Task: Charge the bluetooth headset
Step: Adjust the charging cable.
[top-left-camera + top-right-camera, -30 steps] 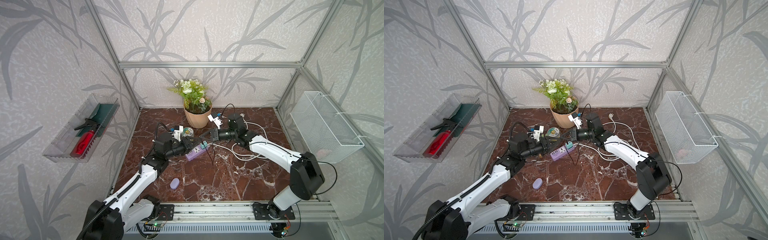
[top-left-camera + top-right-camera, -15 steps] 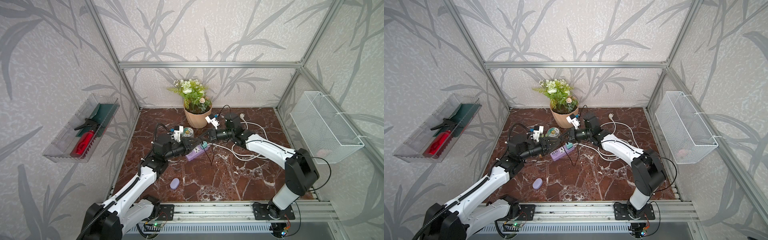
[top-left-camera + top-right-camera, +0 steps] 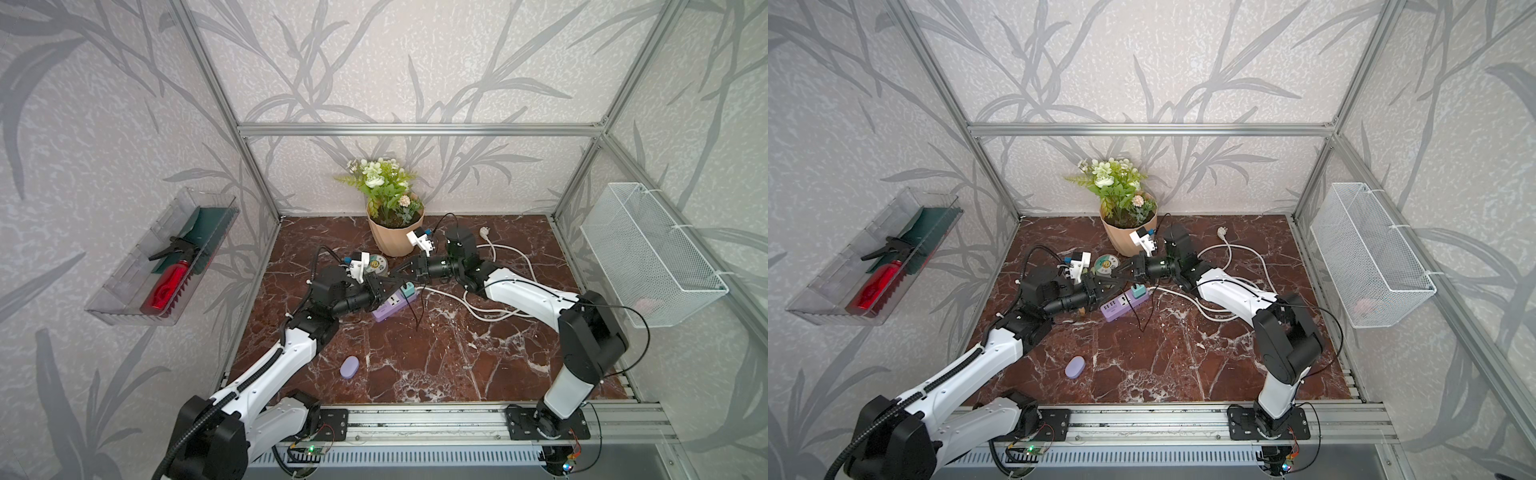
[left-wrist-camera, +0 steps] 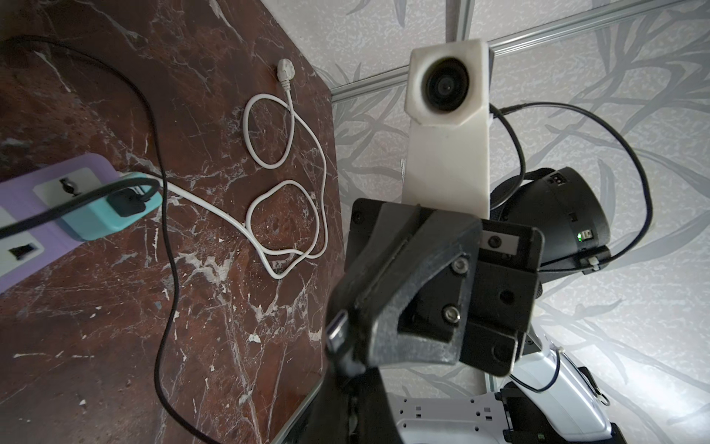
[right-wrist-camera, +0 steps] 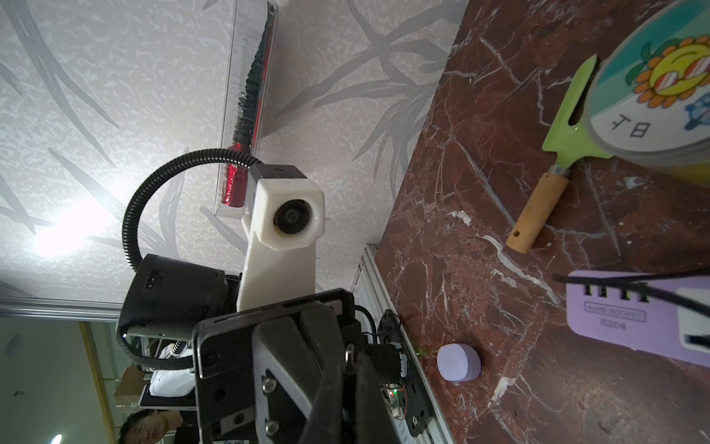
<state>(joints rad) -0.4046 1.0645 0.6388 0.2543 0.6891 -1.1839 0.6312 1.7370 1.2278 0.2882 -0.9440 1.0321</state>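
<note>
1. Nearest me, the headset [image 3: 349,368] lies flat on the bench [image 3: 457,365]. It is close to the front edge, left of the middle, just beside my left arm's forearm and well apart from both grippers. Nothing touches it.
2. I judge it light, rigid and slick, a smooth rounded plastic shell that could squirt out of a pinch. I would take it across its narrow width, fingers low on the long sides. I would keep the charging port clear, though I cannot see the port from here.
3. Mid-bench, the power strip [image 3: 388,306] lies at a slant with the charger [image 3: 409,289] plugged into its far end. A black cable [image 3: 417,316] runs from the charger and hangs in a loop.
4. The left gripper [image 3: 386,286] reaches over the strip with the forearm raised. Its fingers are pressed together, and I cannot tell for sure what they pinch.
5. The right gripper [image 3: 401,274] comes in from the far right side, elbow bent, tip to tip with the left. In the left wrist view its fingers are clamped on the cable's metal plug end.
</note>
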